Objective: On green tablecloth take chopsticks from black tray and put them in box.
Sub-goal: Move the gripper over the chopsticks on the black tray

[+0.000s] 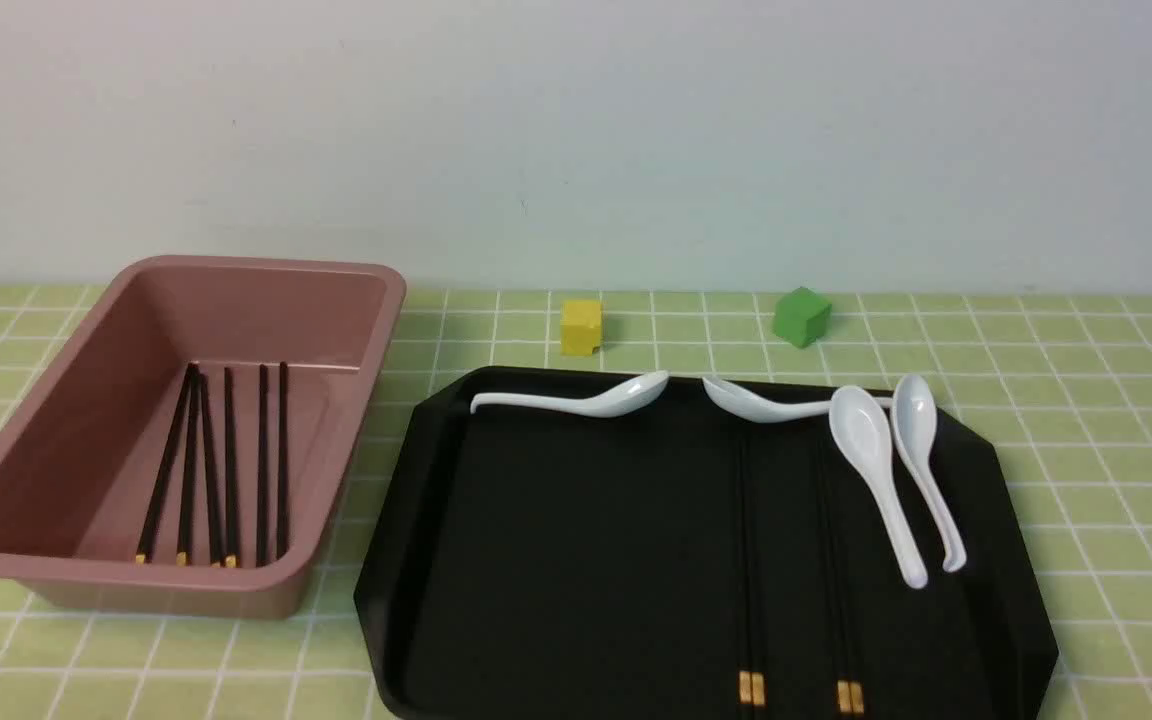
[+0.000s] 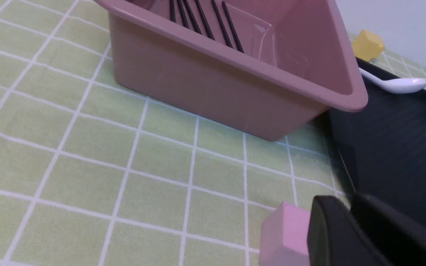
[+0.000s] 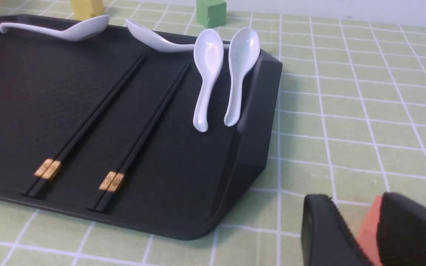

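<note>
Chopsticks (image 3: pixel 87 123): maybe six in box (image 1: pixel 266 320), two pairs on black tray (image 1: pixel 586 520) | left hand (image 2: pixel 346 202), right hand (image 3: pixel 357 202): opening cannot tell

glossy black tray (image 1: pixel 586 550); smooth, likely plastic box (image 1: pixel 236 310)

Box (image 1: pixel 116 400) with chopsticks (image 1: pixel 230 460) sat left of frame; tray (image 1: pixel 586 540) at lower right carried spoons (image 1: pixel 876 470) and more chopsticks (image 3: pixel 85 125)
</note>
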`<state>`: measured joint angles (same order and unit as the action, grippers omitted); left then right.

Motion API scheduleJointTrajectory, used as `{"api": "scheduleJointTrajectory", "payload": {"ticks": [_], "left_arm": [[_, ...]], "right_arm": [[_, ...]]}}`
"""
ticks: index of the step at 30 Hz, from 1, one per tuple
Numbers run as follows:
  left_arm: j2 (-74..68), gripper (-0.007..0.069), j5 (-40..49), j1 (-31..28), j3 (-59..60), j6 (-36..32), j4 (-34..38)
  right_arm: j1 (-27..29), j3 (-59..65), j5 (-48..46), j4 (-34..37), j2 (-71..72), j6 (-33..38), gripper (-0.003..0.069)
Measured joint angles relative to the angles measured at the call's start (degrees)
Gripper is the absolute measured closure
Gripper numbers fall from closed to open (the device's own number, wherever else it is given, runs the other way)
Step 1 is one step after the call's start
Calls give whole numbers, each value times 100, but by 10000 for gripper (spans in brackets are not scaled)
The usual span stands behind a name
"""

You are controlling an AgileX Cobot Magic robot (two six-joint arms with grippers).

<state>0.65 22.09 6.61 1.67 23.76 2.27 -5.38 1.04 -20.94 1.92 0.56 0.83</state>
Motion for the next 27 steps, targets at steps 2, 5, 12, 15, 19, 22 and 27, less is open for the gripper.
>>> {"api": "scheduleJointTrajectory", "payload": {"ticks": [2, 5, 12, 15, 19, 22, 27], "left_arm": [[0, 532, 0, 0, 0, 0, 0], [0, 532, 0, 0, 0, 0, 0], [0, 525, 0, 0, 0, 0, 0], [0, 521, 0, 0, 0, 0, 0], [0, 517, 0, 0, 0, 0, 0], [0, 513, 0, 0, 0, 0, 0], [0, 512, 0, 0, 0, 0, 0]], "right_arm": [[0, 0, 0, 0, 0, 0, 419], [0, 0, 0, 0, 0, 0, 419], [0, 0, 0, 0, 0, 0, 419], [0, 0, 0, 0, 0, 0, 419], [0, 0, 0, 5, 0, 0, 419], [0, 0, 0, 0, 0, 0, 419], [0, 0, 0, -65, 0, 7, 419]]}}
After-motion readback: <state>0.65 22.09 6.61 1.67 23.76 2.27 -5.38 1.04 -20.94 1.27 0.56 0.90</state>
